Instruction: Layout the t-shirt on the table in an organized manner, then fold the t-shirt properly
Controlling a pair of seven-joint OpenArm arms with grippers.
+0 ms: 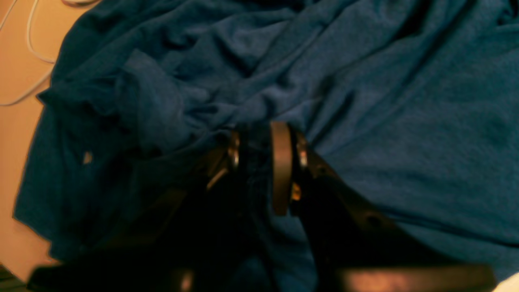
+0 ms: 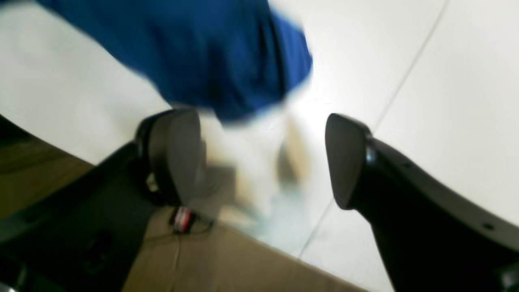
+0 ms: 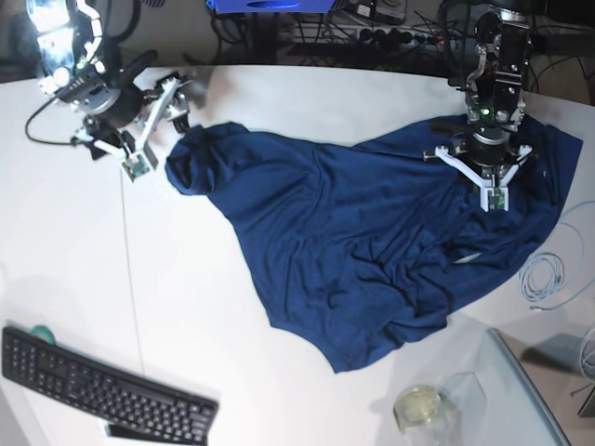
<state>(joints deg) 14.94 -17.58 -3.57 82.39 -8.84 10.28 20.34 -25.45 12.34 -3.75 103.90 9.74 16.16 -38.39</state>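
White and wide, the table point(image 3: 307, 390) carries the t-shirt point(image 3: 372, 242), a rumpled navy spread running from the far left corner across to the right edge and down toward the near side (one bunched end lies just beside the right gripper). At the right of the base view the left gripper point(image 1: 259, 162) sits on the cloth with its fingers point(image 1: 281, 166) pinched on a fold of it. Across the table the right gripper point(image 2: 263, 162) has its jaws wide apart, holding nothing, while a keyboard point(image 3: 102, 390) and a glass jar point(image 3: 420, 409) sit at the near edge.

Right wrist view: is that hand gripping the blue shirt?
No. The right hand is open, and the t-shirt lies beyond its fingers.
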